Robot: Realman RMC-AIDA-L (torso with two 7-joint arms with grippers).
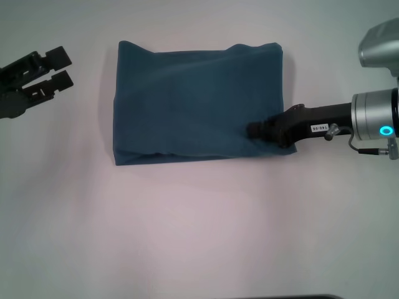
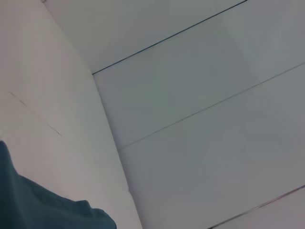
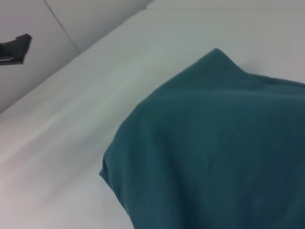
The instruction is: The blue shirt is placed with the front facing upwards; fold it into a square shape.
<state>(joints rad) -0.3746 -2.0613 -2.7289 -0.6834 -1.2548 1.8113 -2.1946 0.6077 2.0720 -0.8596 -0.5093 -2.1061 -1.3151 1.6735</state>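
Shirt status: the blue shirt (image 1: 196, 103) lies folded into a compact rectangle on the white table (image 1: 199, 237), plain fabric up, no lettering showing in any view. Edges roughly straight; small bump on the far edge near the right corner.

Head view: right gripper (image 1: 257, 131) is down on the shirt's near-right corner, tip touching the cloth. Can't tell whether its fingers are apart or pinching fabric, they merge into one dark shape there. Left gripper (image 1: 53, 68) sits well off to the left of the shirt, over bare table, fingers spread with a clear gap, holding nothing.

Right wrist view adds what the head view lacks: a close look at the shirt (image 3: 214, 152), with a rounded folded corner and a pointed one against the table (image 3: 71, 143), cloth fairly smooth. Its own fingers aren't visible. A bit of the left gripper (image 3: 14, 47) shows far off.

Left wrist view: mostly table (image 2: 47, 119) and wall panels (image 2: 205, 119), just a sliver of shirt (image 2: 33, 210) at the frame corner.
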